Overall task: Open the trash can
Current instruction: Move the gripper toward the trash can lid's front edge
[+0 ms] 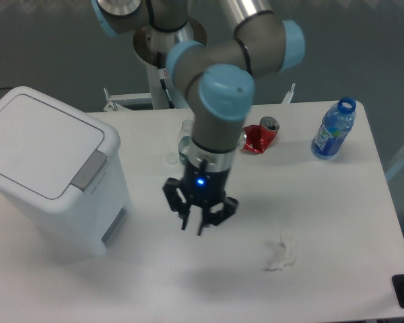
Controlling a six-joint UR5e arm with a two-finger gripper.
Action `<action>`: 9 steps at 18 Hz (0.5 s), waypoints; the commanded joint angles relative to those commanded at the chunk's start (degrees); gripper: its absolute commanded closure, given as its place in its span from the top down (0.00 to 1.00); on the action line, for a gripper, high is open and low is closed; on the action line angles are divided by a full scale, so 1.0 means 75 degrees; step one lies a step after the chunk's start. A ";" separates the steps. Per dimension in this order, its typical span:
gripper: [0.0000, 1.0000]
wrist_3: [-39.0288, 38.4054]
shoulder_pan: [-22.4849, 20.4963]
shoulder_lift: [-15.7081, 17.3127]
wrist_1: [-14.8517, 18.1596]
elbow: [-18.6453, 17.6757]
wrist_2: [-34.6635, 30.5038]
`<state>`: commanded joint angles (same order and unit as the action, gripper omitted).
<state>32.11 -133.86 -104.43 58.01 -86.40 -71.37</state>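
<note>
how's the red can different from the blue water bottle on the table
The red can is crushed and lies on its side; the blue water bottle keeps its shape and stands upright. The can is opaque red metal; the bottle is see-through blue plastic, and taller. The can sits close behind the arm; the bottle stands clear, near the table's far right corner. Both are drink containers.

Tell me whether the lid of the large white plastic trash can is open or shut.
Shut. The flat lid lies flush on the large white plastic trash can, its grey push-tab seated at the rim.

Even, cool overhead light, slightly soft picture.
The white matte table (pixel 323 202) shows mild glare; a faint shadow lies under the black two-finger gripper (pixel 196 225).
</note>
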 joint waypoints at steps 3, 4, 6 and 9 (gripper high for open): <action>0.00 -0.0577 0.0293 0.0352 0.0011 0.0035 0.0140; 0.00 -0.0589 0.0329 0.0469 0.0012 0.0012 0.0199; 0.00 -0.0636 0.0329 0.0599 0.0012 -0.0012 0.0468; 0.00 -0.0777 0.0504 0.0646 0.0012 -0.0035 0.0703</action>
<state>26.28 -130.09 -99.58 58.10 -86.66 -66.10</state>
